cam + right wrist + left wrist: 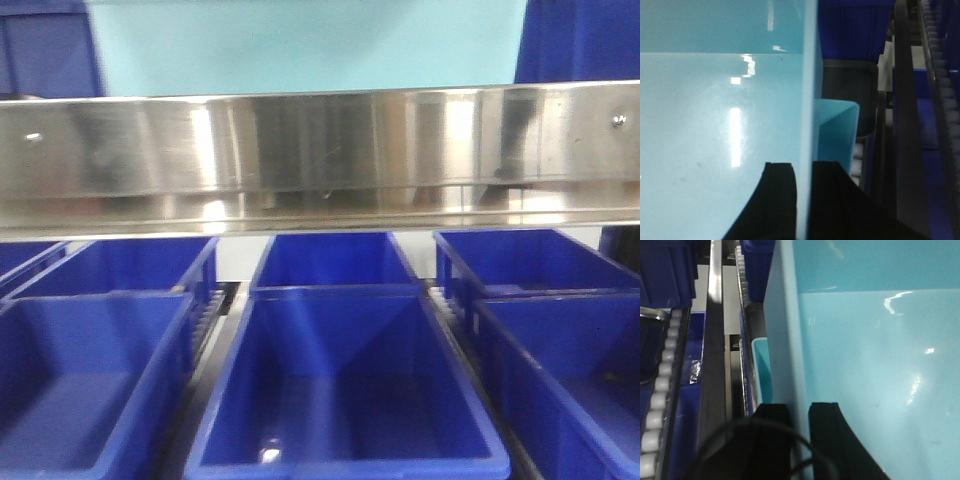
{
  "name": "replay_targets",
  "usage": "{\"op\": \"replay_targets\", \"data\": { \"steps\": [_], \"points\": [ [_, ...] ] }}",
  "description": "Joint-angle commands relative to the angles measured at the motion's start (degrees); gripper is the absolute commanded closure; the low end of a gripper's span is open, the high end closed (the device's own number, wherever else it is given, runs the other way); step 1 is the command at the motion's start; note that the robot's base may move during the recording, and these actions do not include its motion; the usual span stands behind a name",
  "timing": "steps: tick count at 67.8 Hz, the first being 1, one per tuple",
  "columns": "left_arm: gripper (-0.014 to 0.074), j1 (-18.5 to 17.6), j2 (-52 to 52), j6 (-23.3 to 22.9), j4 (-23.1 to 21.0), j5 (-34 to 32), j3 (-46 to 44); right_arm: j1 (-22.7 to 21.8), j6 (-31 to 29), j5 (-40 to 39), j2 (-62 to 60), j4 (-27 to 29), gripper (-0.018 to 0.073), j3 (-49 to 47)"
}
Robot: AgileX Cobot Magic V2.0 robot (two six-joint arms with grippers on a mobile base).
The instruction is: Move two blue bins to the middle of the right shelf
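A pale blue bin (875, 365) fills the left wrist view. My left gripper (799, 412) is shut on its left wall, one black finger (772, 440) outside and one inside. In the right wrist view the same pale bin (715, 125) shows, and my right gripper (803, 172) is shut on its right wall. A second pale blue edge (762, 370) (837, 130) sits just outside each gripped wall; I cannot tell whether it belongs to the second bin. In the front view the pale blue wall (300, 45) shows above a steel shelf rail (320, 150). Neither gripper shows there.
Several dark blue crates (345, 390) stand in rows on the level under the rail. More dark blue crates (45, 50) flank the pale bin above. Roller tracks (660, 390) (945, 75) and dark metal rails (712, 365) run alongside both grippers.
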Motion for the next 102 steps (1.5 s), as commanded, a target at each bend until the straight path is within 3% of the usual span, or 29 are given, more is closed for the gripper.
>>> {"op": "replay_targets", "data": {
  "steps": [1, 102],
  "points": [
    [0.0707, 0.02, -0.75, 0.13, 0.89, -1.53, -0.61, -0.56, -0.37, -2.66, -0.93, -2.23, 0.0711, -0.41],
    [0.0707, 0.02, -0.75, 0.13, 0.89, -1.53, -0.61, -0.56, -0.37, -2.66, -0.93, -2.23, 0.0711, -0.41]
  ]
}}
